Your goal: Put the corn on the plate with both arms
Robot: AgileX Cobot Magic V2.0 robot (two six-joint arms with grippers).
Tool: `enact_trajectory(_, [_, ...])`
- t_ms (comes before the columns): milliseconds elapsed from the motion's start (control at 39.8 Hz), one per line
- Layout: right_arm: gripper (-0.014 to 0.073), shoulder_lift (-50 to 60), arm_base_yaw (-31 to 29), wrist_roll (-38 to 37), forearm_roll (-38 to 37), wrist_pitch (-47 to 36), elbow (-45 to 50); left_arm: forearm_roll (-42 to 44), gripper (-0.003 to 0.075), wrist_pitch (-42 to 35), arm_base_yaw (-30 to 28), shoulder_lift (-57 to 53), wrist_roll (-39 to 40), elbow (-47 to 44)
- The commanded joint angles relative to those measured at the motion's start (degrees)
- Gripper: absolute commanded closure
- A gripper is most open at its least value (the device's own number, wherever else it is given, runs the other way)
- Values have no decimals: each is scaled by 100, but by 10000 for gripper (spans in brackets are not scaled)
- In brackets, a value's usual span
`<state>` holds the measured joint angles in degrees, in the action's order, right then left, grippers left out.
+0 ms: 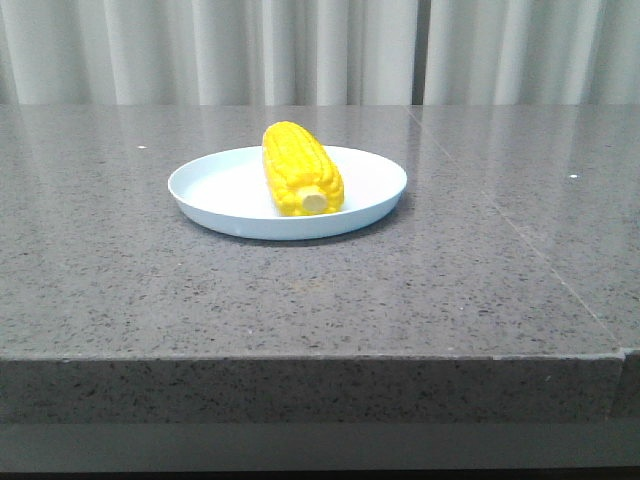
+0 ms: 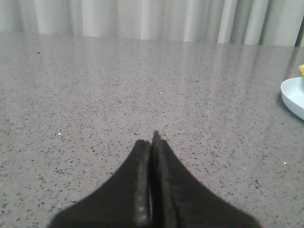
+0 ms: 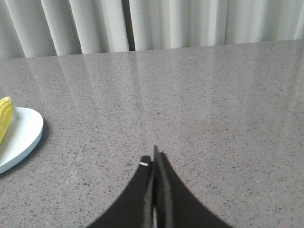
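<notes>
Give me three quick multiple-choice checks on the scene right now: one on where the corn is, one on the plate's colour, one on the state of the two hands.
1. Where is the corn?
A. On the bare table
B. Lying on the plate
C. Held in a hand

2. What colour is the plate?
A. Pale light blue
B. Red
C. Black

3. How do the left hand and right hand stand?
A. Both wide open
B. One clamped on the corn
C. Both shut, holding nothing

Answers: 1 B, the cob rests inside the rim; 2 A, front view shows it; 3 C, each wrist view shows fingers pressed together over bare table.
</notes>
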<state>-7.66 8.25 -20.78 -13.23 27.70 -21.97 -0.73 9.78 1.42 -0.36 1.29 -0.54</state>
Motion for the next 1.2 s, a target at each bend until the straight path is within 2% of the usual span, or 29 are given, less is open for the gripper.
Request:
enact_trajectory(0, [665,-60,-29,51,-145,-476,-147,-47,741,-489,-16,-100,-15,-126])
enact_trajectory(954, [665,-27,-29,70,-125,-574,-16,-47,741,-489,-16,-100,-15,-126])
enact_trajectory(1029, [665,104,-76,447,95,-833,215,-47,741,-489,-16,-100,-15,-126])
enact_trajectory(1180, [665,567,-521,1870,1496,-1382,995,-47,741,-489,-16,-100,-15,-126])
